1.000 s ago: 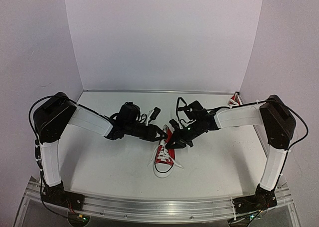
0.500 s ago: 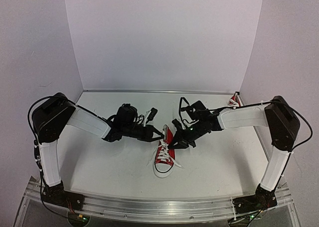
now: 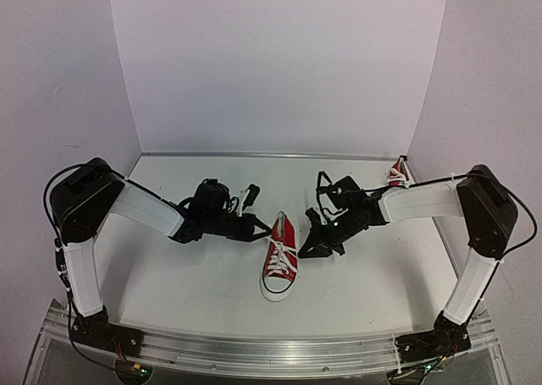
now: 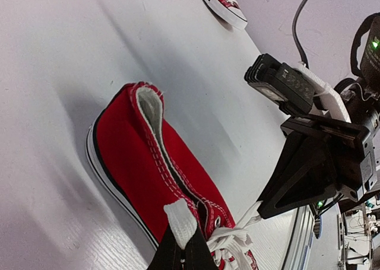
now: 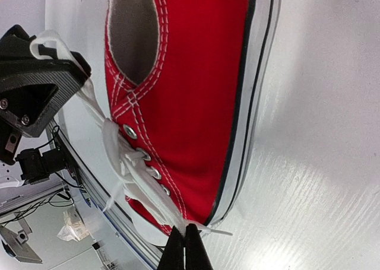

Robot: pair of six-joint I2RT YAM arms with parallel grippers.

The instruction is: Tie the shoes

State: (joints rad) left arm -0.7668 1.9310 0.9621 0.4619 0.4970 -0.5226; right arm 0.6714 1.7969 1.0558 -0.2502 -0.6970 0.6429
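A red sneaker (image 3: 279, 258) with white laces lies mid-table, toe cap toward the arms. My left gripper (image 3: 264, 230) is at its left side by the heel. In the left wrist view it (image 4: 183, 249) is shut on a folded white lace end (image 4: 179, 218) beside the shoe (image 4: 148, 163). My right gripper (image 3: 305, 250) is at the shoe's right side. In the right wrist view it (image 5: 185, 246) is shut on a thin white lace (image 5: 148, 190) stretched from the eyelets of the shoe (image 5: 190, 74). The second red shoe (image 3: 398, 173) lies at the back right corner.
White walls close the table at the back and both sides. A metal rail (image 3: 271, 351) runs along the near edge. The second shoe also shows far off in the left wrist view (image 4: 224, 2). The right gripper's black body (image 4: 309, 169) is close in front of the left wrist camera.
Both grippers have moved apart from over the shoe, the left one leftward and the right one rightward, each drawing its lace out to its side. The shoe has stayed in place.
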